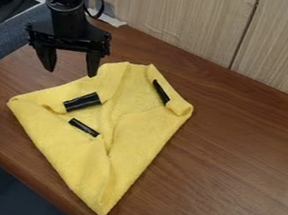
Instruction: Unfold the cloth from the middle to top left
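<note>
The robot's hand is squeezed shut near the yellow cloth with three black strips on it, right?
Not quite: the camera view shows the hand open, its fingers spread apart. It is near the yellow cloth with three black strips on it.

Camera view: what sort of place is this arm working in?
Probably an office or lab corner rather than a real kitchen: a brown wood-grain table, pale wood-grain panels behind it, and blue-grey fabric-like surfaces along its left side.
</note>
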Available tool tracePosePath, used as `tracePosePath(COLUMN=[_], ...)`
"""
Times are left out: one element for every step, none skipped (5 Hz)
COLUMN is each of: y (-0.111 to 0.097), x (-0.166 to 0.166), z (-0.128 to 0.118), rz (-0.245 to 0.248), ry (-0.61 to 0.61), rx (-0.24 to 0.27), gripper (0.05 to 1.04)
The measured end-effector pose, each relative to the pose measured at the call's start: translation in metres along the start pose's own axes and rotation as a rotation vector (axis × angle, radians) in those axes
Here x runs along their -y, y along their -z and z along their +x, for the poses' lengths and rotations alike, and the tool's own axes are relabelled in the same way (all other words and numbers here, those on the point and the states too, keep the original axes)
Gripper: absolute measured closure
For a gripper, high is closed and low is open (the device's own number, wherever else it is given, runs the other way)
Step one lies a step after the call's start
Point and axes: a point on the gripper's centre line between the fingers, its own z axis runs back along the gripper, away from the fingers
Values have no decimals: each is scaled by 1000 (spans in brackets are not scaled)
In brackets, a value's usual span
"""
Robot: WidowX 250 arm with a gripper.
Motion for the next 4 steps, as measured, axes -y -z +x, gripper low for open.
tracePosePath(y=[7,16,25,31], x=[0,3,8,12], z=[-4,-10,-15,-17], rz=[5,23,38,50], ry=[2,58,95,122], rx=[-27,-33,-44,-51], gripper=[84,84,84,85])
